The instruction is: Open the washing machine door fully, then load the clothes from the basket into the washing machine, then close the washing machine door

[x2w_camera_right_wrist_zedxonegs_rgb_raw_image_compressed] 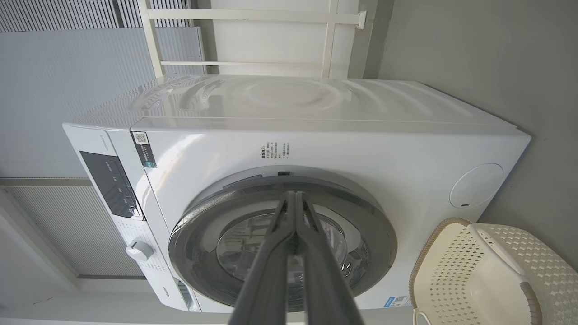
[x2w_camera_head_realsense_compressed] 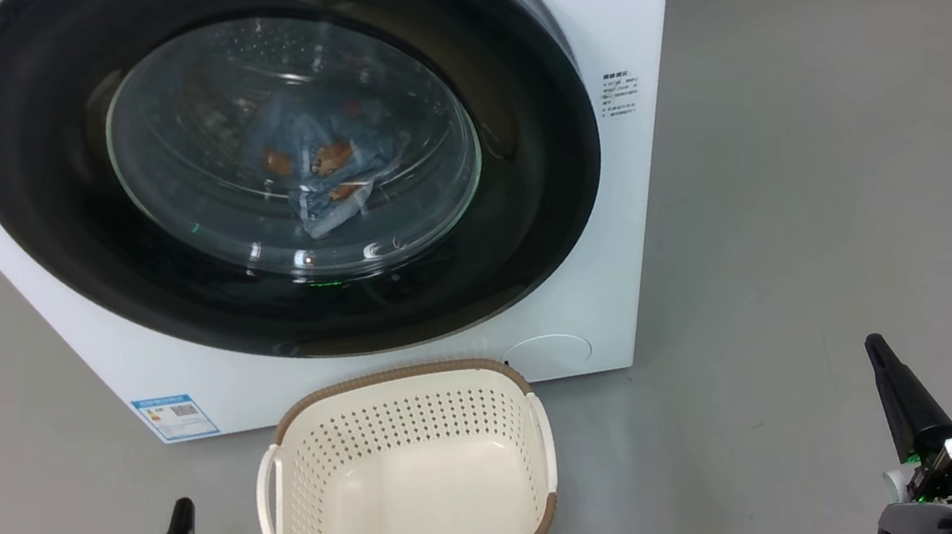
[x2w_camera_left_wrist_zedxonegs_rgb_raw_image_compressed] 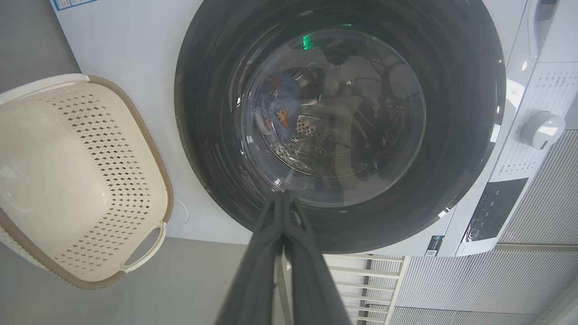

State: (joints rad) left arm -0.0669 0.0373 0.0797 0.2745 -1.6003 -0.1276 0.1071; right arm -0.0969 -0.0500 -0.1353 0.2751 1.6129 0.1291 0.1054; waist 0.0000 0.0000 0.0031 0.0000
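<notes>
Dark-fingered left gripper (x2w_camera_head_realsense_compressed: pixel 181 509) and right gripper (x2w_camera_head_realsense_compressed: pixel 873 344), jaws pressed together and empty, flank the cream perforated plastic basket (x2w_camera_head_realsense_compressed: pixel 406 435) below the shut black-ringed glass door (x2w_camera_head_realsense_compressed: pixel 35 180).

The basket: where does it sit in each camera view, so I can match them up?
Head view: basket at bottom centre, on the floor before the washing machine, empty.
Left wrist view: basket at the left edge, around mid-height.
Right wrist view: basket in the lower right corner, partly cut off.
Shared landmark: the washing machine door, whose black ring is near the basket in all three.
</notes>
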